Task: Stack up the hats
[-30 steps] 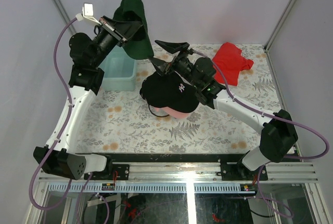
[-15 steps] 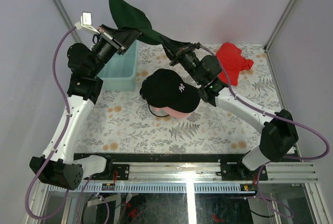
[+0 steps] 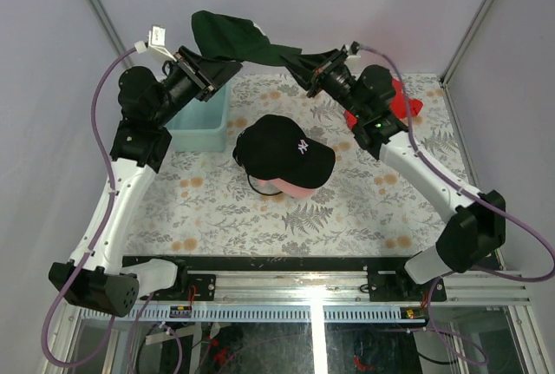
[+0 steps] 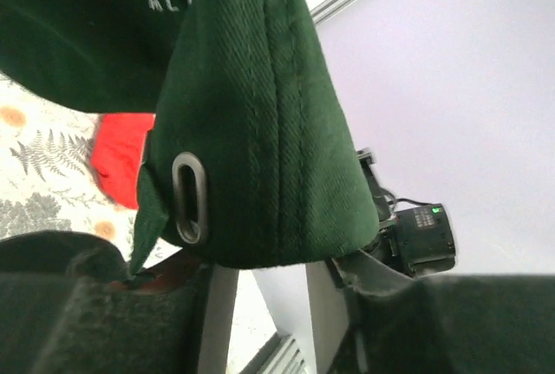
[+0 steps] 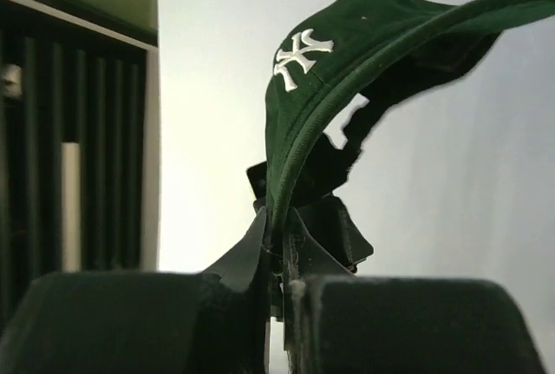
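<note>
The right gripper (image 5: pixel 279 283) is pinched shut on the brim edge of the dark green cap (image 3: pixel 230 31). The cap hangs in the air at the far side, spanning across to the left gripper (image 3: pixel 215 63). Its rear lies at those fingers, but whether they clamp it cannot be told. Mid-table (image 3: pixel 364 218), a black cap (image 3: pixel 282 153) already sits over a pink cap (image 3: pixel 299 190). The green one appears to be all that is left to stack.

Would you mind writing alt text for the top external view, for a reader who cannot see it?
A dark green cap hangs in the air at the back, between the left gripper and the right gripper, which is clamped on it. Below, a black cap sits on a pink cap; a mint tub is left, a red cloth right.
</note>
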Motion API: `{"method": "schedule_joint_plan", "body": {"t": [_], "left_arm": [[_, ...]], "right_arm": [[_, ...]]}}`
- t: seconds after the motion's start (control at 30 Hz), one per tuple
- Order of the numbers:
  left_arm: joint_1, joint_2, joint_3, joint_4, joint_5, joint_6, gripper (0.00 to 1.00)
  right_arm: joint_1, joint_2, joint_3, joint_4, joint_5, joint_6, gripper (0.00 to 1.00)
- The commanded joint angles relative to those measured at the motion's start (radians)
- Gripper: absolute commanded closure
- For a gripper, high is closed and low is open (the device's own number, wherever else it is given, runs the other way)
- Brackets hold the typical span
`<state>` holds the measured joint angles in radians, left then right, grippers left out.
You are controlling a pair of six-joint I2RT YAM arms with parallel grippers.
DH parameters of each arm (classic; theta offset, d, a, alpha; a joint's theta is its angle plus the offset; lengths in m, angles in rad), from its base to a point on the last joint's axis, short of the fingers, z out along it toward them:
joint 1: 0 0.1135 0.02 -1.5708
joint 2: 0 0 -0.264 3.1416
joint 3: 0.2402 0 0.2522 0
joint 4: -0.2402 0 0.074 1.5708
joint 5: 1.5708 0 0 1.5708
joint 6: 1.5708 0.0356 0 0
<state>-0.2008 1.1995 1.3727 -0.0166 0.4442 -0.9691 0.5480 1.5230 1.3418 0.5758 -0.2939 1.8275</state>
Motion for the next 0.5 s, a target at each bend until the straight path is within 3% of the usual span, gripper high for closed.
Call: {"method": "schedule_joint_plan", "body": {"t": [0.0,0.13,0.47], "left_arm": [[0.018,-0.003,-0.056,0.015,0.056,-0.072,0.57],[0.021,-0.021,-0.163,0.215,0.106,-0.236,0.44],[-0.010,-0.067,-0.239,0.351,0.167,-0.384,0.38]], "right_arm": [[-0.014,-0.111,0.128,-0.188,-0.077,-0.317,1.00],[-0.014,-0.147,0.134,-0.287,-0.045,-0.426,1.00],[-0.014,-0.192,0.131,-0.364,0.048,-0.549,1.00]]}}
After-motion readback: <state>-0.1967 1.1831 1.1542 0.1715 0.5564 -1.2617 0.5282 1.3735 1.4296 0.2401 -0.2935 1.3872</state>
